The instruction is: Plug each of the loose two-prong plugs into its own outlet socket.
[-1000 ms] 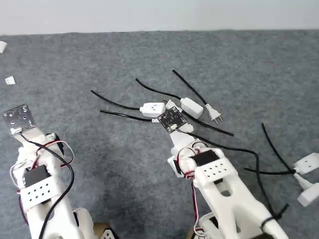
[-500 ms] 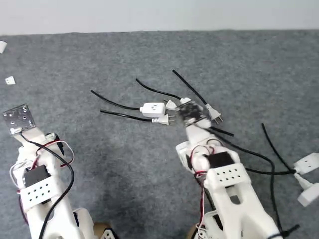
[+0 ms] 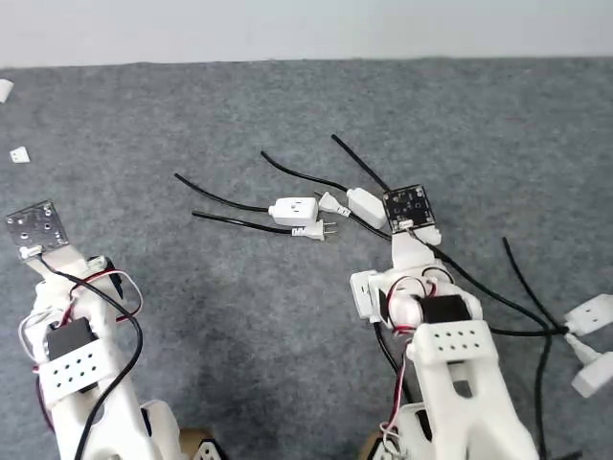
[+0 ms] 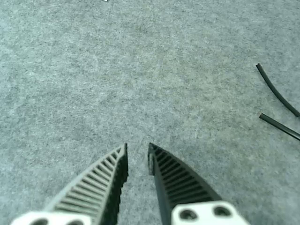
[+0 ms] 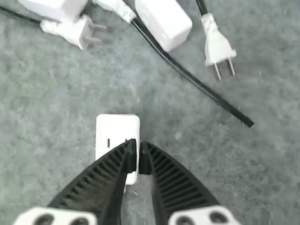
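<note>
My right gripper [image 5: 136, 144] is shut to a thin slit on the edge of a white outlet socket [image 5: 115, 133], low over the carpet. Just beyond it lie a loose two-prong plug [image 5: 218, 44], its prongs facing the gripper, and a white socket block [image 5: 164, 21] on a black cord. In the high view another socket [image 3: 292, 208] and a loose plug [image 3: 316, 230] lie left of the right arm's wrist [image 3: 407, 206]. My left gripper [image 4: 138, 149] hovers over bare carpet at the table's left, its fingers a narrow gap apart with nothing between them.
Black cords [image 3: 220, 201] trail left from the central cluster, and their ends [image 4: 276, 91] reach into the left wrist view. Two more white pieces [image 3: 591, 312] [image 3: 594, 372] with cords lie at the right edge. Small white scraps [image 3: 19, 154] sit far left.
My right arm has swung to the right, from the plug by the central socket to beside the far right plug, with the white socket at its fingertips. The left arm has not moved.
</note>
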Controlling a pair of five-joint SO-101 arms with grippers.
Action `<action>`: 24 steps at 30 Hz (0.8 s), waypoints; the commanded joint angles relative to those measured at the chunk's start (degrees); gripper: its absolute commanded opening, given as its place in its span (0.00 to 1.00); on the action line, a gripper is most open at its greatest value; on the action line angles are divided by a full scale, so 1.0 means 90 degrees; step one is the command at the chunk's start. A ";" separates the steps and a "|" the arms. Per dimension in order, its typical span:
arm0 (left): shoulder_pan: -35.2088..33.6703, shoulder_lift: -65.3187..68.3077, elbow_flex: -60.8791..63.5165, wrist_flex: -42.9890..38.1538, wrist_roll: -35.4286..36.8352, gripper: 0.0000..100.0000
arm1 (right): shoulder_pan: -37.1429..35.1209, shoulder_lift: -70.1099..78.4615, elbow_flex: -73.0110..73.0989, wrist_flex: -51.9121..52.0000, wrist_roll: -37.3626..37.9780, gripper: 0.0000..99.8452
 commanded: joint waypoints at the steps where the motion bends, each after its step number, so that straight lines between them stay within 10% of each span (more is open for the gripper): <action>1: 0.0039 0.0010 -0.0054 -0.0195 -0.0059 0.07 | -0.0005 0.0415 -0.0410 0.0073 -0.0088 0.01; 12: 0.0039 0.0010 -0.0054 -0.0195 -0.0059 0.07 | -0.0825 0.0855 -0.0537 0.0376 -0.0029 0.15; 24: 0.0039 0.0010 -0.0054 -0.0195 -0.0059 0.07 | -0.1578 0.0855 -0.0127 0.0044 0.0606 0.03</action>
